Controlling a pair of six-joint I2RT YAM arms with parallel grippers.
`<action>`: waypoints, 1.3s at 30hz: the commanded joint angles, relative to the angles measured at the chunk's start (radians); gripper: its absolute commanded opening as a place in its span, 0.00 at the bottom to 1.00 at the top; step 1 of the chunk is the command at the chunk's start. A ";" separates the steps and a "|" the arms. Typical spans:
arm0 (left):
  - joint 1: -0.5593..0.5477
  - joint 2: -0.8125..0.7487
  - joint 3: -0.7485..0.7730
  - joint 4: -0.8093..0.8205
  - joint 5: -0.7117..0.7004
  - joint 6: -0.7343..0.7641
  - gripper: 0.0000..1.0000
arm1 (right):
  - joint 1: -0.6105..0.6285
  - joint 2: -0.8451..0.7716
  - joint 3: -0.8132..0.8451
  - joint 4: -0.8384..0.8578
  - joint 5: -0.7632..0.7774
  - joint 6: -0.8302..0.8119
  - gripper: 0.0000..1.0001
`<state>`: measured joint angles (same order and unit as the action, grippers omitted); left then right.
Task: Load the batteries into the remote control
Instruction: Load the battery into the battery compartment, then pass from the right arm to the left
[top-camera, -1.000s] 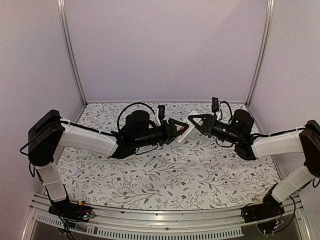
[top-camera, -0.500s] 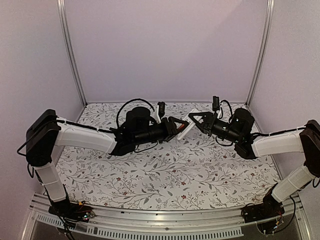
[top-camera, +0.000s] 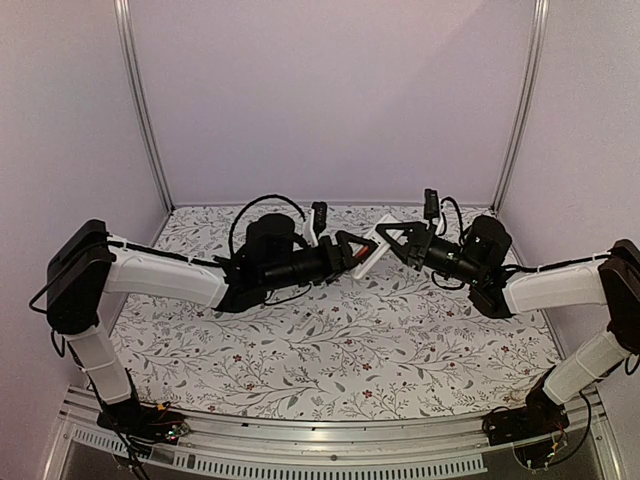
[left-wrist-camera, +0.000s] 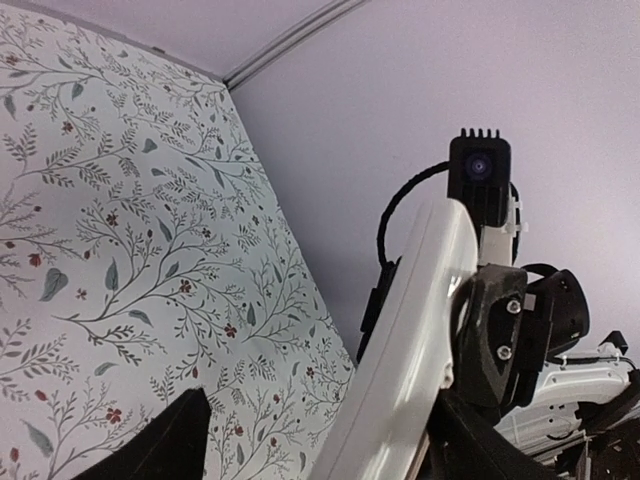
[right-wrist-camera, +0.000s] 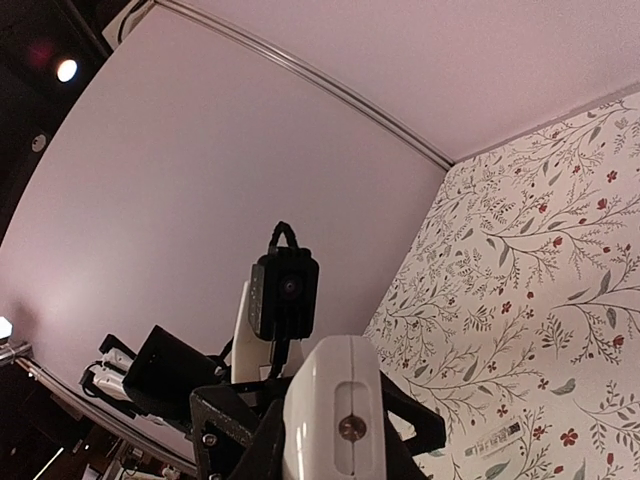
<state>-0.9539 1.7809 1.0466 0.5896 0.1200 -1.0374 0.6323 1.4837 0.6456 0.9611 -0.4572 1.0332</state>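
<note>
Remote control is off the surface and tilted, one end clamped in the jaws of the right gripper. Left gripper jaws stand apart astride its other end. Floral counter lies below both.

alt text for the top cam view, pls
Two robot arms meet over a floral-patterned table, with a white remote raised between the left gripper and right gripper. The right gripper pinches it; the left one is open.
</note>
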 joint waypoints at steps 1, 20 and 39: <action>0.018 -0.031 -0.052 -0.064 0.005 0.106 0.81 | 0.019 -0.007 0.026 0.142 -0.059 0.019 0.00; -0.009 -0.202 0.003 -0.443 -0.062 0.723 1.00 | -0.013 -0.063 -0.023 -0.136 0.010 -0.109 0.00; -0.131 0.038 0.337 -0.774 -0.317 0.911 0.96 | -0.004 -0.034 -0.024 -0.159 0.012 -0.089 0.01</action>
<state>-1.0786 1.7878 1.3334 -0.1196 -0.1246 -0.1619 0.6254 1.4422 0.6365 0.7998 -0.4545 0.9398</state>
